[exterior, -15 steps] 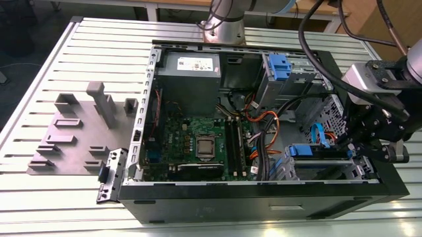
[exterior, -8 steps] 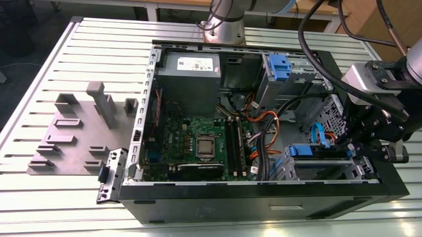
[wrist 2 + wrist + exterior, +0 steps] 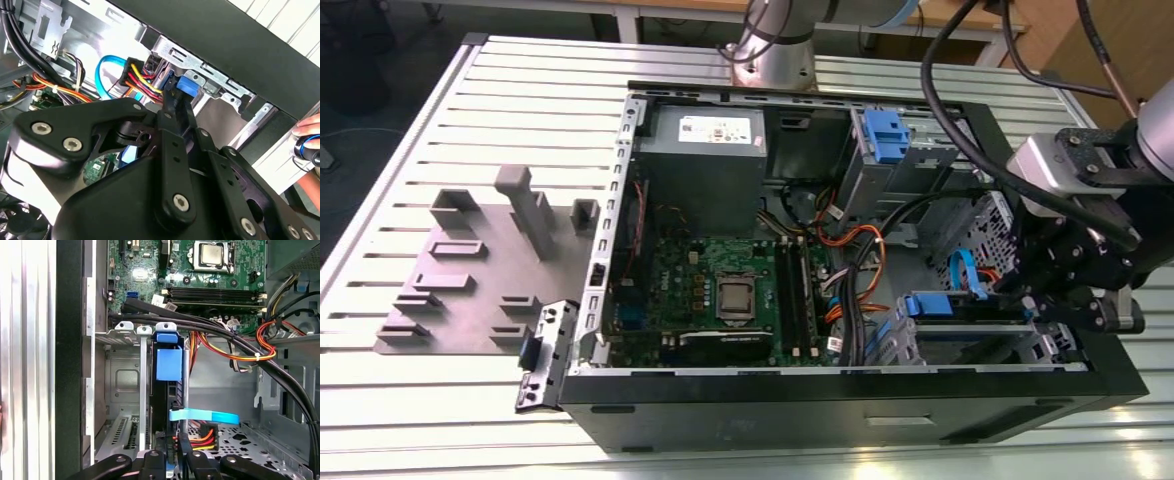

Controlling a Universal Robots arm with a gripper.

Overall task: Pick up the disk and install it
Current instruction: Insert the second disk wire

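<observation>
An open computer case is lying on a slatted white tabletop, filling the middle and right of the exterior view. The disk is sitting on edge in a metal drive bay at the lower right of the case in the exterior view, its blue front tab facing up. The black gripper is hanging over that corner at the right edge of the exterior view; in the first wrist view its fingers are sitting narrowly apart just beside the disk's rear end, and whether they are clamping it cannot be told. A green circuit board is lying in the centre of the case. A grey holder plate is resting on the tabletop at the left.
</observation>
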